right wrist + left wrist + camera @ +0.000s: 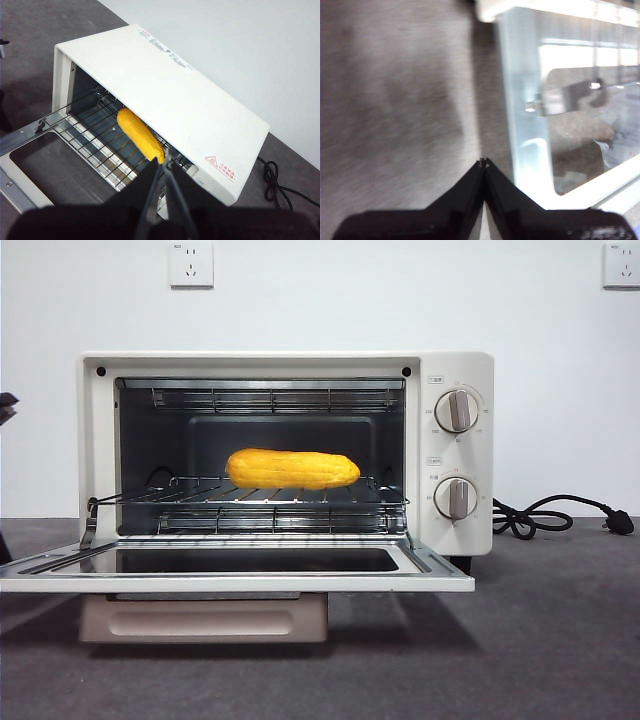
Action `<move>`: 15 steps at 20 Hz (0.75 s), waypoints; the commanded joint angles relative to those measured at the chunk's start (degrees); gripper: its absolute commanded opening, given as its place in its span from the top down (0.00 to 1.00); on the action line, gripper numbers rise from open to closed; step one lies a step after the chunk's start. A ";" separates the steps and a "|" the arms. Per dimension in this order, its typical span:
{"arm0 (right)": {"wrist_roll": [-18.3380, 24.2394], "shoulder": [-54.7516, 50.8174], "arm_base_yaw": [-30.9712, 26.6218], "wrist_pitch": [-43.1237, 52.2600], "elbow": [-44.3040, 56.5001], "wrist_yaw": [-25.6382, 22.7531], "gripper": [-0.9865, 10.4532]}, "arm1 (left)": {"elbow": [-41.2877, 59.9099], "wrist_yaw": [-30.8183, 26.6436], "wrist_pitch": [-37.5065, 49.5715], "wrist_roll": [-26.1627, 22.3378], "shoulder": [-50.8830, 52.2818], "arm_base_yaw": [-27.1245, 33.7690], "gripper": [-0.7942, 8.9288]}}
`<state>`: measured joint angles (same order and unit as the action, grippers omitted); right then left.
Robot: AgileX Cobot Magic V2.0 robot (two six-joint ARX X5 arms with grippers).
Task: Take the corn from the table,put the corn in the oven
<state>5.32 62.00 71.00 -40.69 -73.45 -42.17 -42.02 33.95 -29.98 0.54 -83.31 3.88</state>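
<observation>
Both of our grippers carry nothing: the left gripper has its jaws pressed together low over the table, just beside the oven's dropped glass door, while the right gripper, jaws likewise closed, hangs above the oven. Out from there, the corn lies lengthwise on the wire rack inside the open cavity, well apart from either gripper. We judge it light, stiff and smooth, so rather slippery; we would take it across its thick middle, since the tapered end could squirt free.
</observation>
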 commanded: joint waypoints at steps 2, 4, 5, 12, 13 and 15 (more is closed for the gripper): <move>-0.57 -0.02 0.11 0.33 0.00 -0.26 0.89 | 0.42 0.17 0.63 0.70 -0.33 -2.34 0.93; -0.57 -0.04 0.11 0.33 0.00 -0.26 0.89 | 0.39 1.22 0.42 0.92 -0.33 -3.06 0.93; -0.57 -0.02 0.11 0.33 0.00 -0.26 0.89 | 0.35 1.27 0.26 0.96 -0.33 -3.21 0.93; -0.57 -0.02 0.11 0.24 0.00 -0.24 0.89 | -1.55 11.98 -1.57 1.29 -0.20 -2.58 0.93; -0.57 -0.02 0.11 0.20 0.00 -0.24 0.89 | -2.51 12.87 -2.25 1.36 -0.11 -2.56 0.93; -0.59 -0.02 0.13 0.13 0.00 -0.24 0.89 | -5.20 12.98 -4.24 1.36 0.31 -2.49 0.93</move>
<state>5.32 62.00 71.00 -40.71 -73.45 -42.17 -46.02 41.43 -35.79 2.04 -83.55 2.24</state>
